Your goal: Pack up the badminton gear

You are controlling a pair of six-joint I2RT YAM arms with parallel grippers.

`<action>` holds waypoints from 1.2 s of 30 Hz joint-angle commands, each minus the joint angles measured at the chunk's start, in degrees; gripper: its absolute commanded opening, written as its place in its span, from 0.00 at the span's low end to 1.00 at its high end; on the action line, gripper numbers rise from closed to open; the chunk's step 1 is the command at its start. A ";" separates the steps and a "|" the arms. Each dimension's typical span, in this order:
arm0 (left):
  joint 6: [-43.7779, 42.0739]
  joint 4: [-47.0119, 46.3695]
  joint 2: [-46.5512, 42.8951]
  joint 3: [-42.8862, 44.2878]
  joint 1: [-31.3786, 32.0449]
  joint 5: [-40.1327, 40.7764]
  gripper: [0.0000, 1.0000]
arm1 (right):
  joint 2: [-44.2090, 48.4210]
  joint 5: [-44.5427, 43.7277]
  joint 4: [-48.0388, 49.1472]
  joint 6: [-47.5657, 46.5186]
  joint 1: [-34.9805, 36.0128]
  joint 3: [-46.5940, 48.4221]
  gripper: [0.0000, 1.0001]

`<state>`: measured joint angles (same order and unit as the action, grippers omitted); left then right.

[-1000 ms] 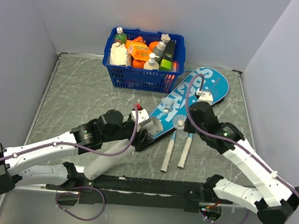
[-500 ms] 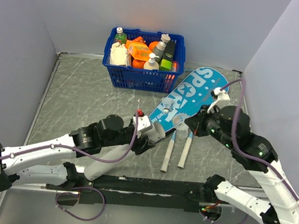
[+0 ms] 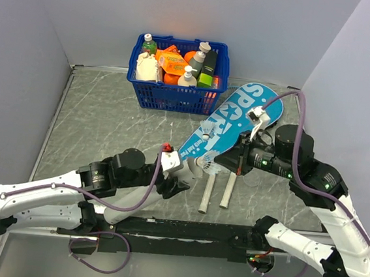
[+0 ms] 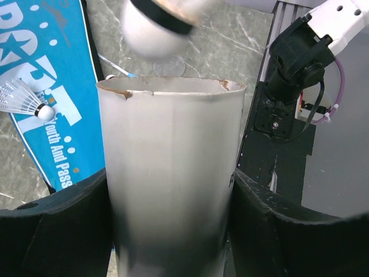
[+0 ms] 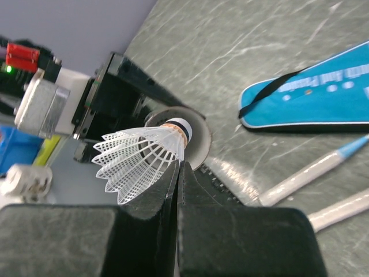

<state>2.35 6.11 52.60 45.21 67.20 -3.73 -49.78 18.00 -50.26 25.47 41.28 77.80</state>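
My left gripper (image 3: 176,174) is shut on the long white tube (image 3: 141,196), whose open mouth (image 4: 170,86) points toward the right arm; black fingers (image 4: 57,228) press both of its sides. My right gripper (image 5: 179,165) is shut on the skirt of a white shuttlecock (image 5: 141,154), its cork right at the tube's mouth (image 5: 196,141). In the top view that shuttlecock (image 3: 206,162) hangs between the two grippers. A second shuttlecock (image 3: 207,129) lies on the teal SPORT case (image 3: 243,114). Two rackets' white handles (image 3: 206,196) lie on the table beside the case.
A blue basket (image 3: 176,97) of bottles and orange packs stands at the back centre, just behind the case. Grey walls close the table on the left, back and right. A black rail (image 3: 183,230) runs along the near edge between the arm bases.
The right gripper has swung left and up from over the case, carrying its shuttlecock to the tube's mouth. The left arm has drawn the tube slightly nearer and lower.
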 commanded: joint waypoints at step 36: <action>-0.33 -0.13 -5.93 0.14 2.67 3.55 0.01 | -20.79 12.68 3.67 -0.69 9.61 2.10 0.00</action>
<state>2.31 8.43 48.05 44.95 69.54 -1.48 -69.28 31.66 -49.80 24.40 48.69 79.18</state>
